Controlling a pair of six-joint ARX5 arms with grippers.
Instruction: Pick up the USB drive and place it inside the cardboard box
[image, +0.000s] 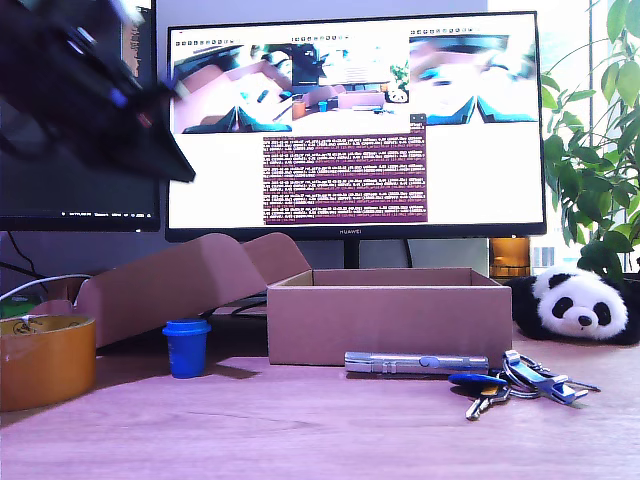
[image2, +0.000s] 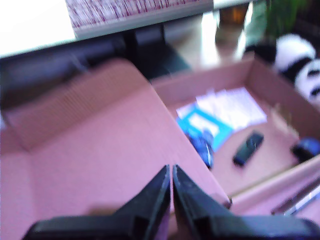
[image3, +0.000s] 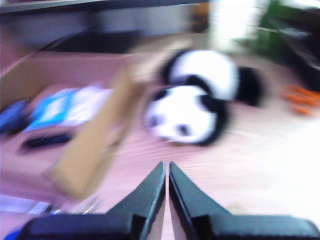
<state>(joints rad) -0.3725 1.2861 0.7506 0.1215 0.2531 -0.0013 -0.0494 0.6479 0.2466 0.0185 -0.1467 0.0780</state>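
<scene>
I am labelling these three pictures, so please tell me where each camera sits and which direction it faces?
Exterior view: low on the desk, facing the monitor and cardboard box; a blurred arm shows at its upper left.
First wrist view: above the box flap, looking into the box at the USB drive; my first end effector is shut.
Second wrist view: over the desk, facing the panda; my second end effector is shut.
Shared: box, panda.

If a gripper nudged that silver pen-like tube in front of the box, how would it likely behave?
The silver tube looks round and lies flat on the table, so a sideways nudge would probably roll it. Its shiny metal-looking surface suggests it is stiff and possibly slippery between jaws. The cardboard box close behind and the keys by one end might stop it.
</scene>
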